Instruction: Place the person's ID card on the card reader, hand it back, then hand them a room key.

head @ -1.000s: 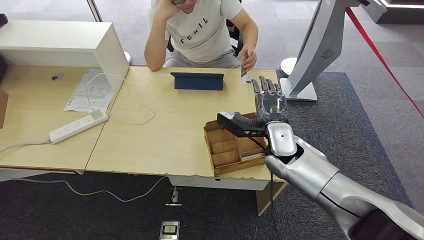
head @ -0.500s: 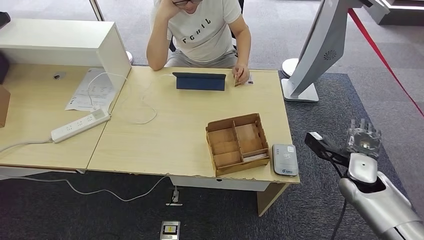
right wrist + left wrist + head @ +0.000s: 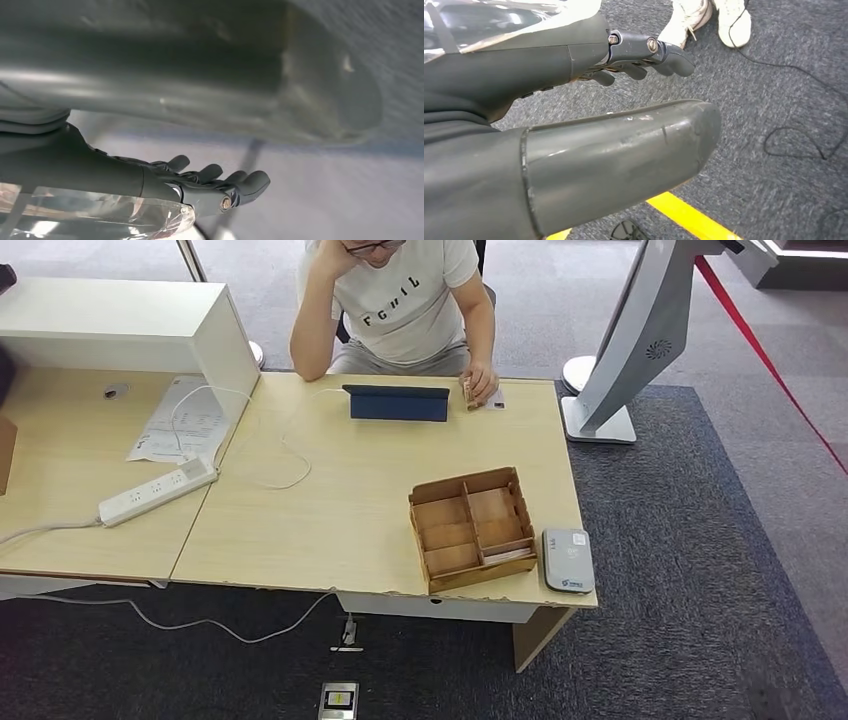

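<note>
The person sits at the far side of the table, and their hand [image 3: 482, 383] holds a small card [image 3: 468, 394] on edge against the tabletop beside a dark blue tablet case [image 3: 396, 402]. A grey card reader [image 3: 567, 560] lies flat at the table's near right corner. Beside it stands a wooden compartment box [image 3: 472, 528], with a pale card edge [image 3: 508, 553] in its near right compartment. My left hand [image 3: 549, 100] hangs over dark carpet, fingers [image 3: 639, 55] apart from the thumb, holding nothing. My right hand [image 3: 115, 172] is blurred, its fingers [image 3: 220, 182] stretched out and empty.
A white power strip [image 3: 157, 491] with its cable, papers [image 3: 185, 420] and a white cabinet [image 3: 120, 325] occupy the table's left side. A silver kiosk stand [image 3: 640, 340] rises right of the table. Under my left hand are a person's white shoes [image 3: 704, 20] and a yellow floor line [image 3: 689, 220].
My right arm has dropped from over the wooden box, past the table's right edge, and out of the head view. The person has lowered the card to the tabletop.
</note>
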Controlling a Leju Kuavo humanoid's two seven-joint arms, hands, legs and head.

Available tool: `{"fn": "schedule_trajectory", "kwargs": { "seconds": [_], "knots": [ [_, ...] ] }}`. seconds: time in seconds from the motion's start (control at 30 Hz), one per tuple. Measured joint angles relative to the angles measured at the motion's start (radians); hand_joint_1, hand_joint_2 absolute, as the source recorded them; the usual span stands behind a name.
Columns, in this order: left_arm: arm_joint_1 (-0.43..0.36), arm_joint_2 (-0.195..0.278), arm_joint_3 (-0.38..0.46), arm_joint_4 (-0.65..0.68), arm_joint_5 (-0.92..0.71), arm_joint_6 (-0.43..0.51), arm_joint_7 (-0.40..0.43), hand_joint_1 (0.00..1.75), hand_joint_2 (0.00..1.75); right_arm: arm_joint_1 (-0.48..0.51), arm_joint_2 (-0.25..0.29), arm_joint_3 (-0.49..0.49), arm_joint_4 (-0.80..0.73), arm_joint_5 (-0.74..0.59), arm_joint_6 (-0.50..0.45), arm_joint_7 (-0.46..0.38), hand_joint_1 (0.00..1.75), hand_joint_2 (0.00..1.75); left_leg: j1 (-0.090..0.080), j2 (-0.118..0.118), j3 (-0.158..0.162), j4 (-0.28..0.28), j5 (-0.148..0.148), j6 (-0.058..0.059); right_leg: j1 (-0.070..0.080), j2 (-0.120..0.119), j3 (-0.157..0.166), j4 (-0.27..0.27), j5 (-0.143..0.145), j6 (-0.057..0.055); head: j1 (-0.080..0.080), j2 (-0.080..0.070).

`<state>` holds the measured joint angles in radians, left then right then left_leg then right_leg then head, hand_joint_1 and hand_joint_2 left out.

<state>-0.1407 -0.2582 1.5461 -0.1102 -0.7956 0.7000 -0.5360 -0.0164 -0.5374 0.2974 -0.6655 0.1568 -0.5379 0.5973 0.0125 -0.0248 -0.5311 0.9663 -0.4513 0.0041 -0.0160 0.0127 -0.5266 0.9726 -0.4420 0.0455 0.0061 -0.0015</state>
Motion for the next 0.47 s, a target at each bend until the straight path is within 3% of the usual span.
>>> {"fn": "schedule_trajectory", "kwargs": {
  "seconds": [0.13,0.23,0.37,0.47],
  "knots": [
    [-0.001,-0.01,0.0,-0.026,0.0,0.0,0.021,0.0,0.0,0.027,0.124,-0.05,0.091,-0.245,-0.113,-0.178,0.0,0.0,0.001,0.006,0.003,-0.002,-0.001,-0.002,0.001,0.006,-0.001,0.001,0.0,-0.003,0.0,0.0],
    [-0.001,-0.018,0.0,-0.051,-0.006,0.0,0.044,0.0,0.0,0.007,0.233,-0.125,0.194,-0.294,-0.128,-0.301,0.0,0.0,0.001,0.007,0.005,-0.002,-0.001,-0.004,0.002,0.008,-0.001,0.001,0.0,-0.004,0.0,0.0],
    [0.0,-0.026,0.0,-0.079,-0.038,0.0,0.064,0.0,0.0,-0.02,0.37,-0.193,0.309,-0.204,-0.127,-0.228,0.0,0.0,0.003,0.007,0.005,-0.002,0.0,-0.006,0.004,0.008,-0.001,0.002,0.0,-0.006,0.0,0.0],
    [-0.001,-0.029,0.0,-0.091,-0.043,0.0,0.05,0.0,0.0,-0.021,0.447,-0.215,0.348,-0.191,-0.126,-0.242,0.0,0.0,0.004,0.007,0.005,-0.002,0.001,-0.006,0.004,0.008,-0.001,0.003,0.0,-0.006,0.0,0.0]
  ]
}}
